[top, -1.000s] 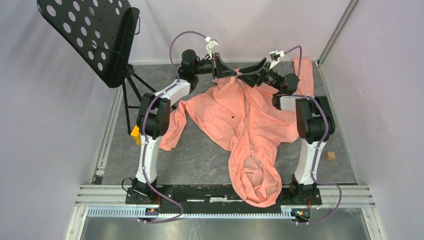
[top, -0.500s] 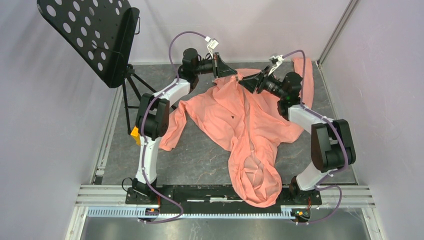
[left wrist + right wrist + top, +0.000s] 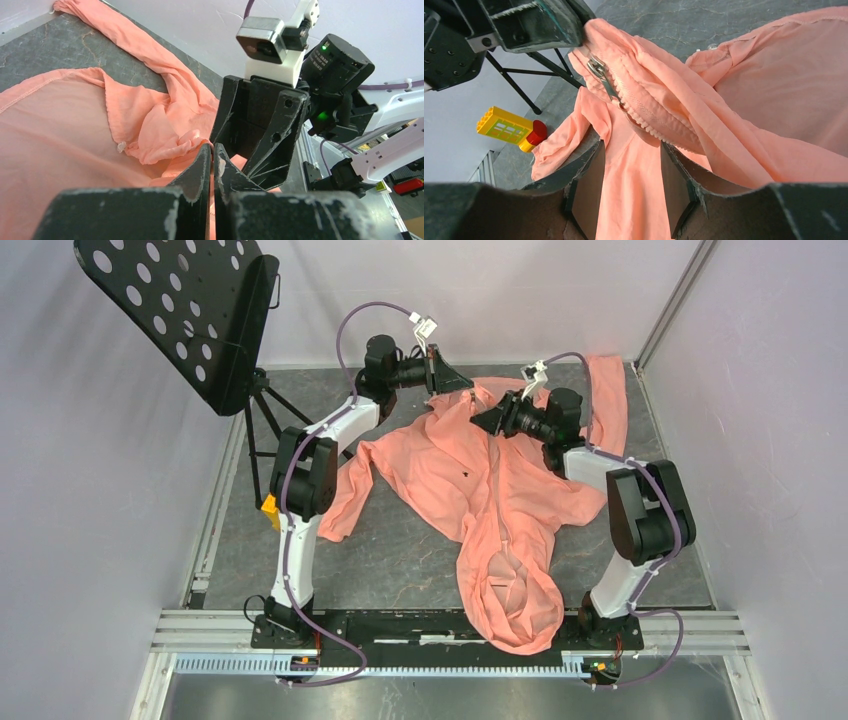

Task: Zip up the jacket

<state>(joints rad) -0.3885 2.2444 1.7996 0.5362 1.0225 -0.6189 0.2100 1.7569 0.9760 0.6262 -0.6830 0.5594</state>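
Two arm bases sit at the near bench (image 3: 400, 550) edge, and between them lies the hood (image 3: 515, 605) of the jacket (image 3: 450, 465), draped over that edge. Jacket is spread flat, hood nearest, hem farthest. Paler zipper strip (image 3: 500, 490) runs up the middle from the hood toward the far end, with a small dark mark (image 3: 466, 472) just left of it. One sleeve (image 3: 350, 500) trails left, near a yellow toy block (image 3: 270, 508) beside the left arm.

Right end effector (image 3: 480, 422) is released: the wrist view shows its fingers (image 3: 586, 185) spread apart, held well above the table just right of the zipper line. It is gripping nothing. Metal zipper slider (image 3: 596, 67) sits just beyond it, at the raised hem.

Left end effector (image 3: 462, 387) is clenched on the jacket hem at the zipper's far end. Its fingers (image 3: 200, 165) are pressed together with pink fabric pinched between them, lifting the cloth there into a ridge. Both end effectors face each other, close but apart.

Other sleeve (image 3: 608, 400) stretches to the far right corner. Black perforated music stand (image 3: 190, 310) stands at far left.
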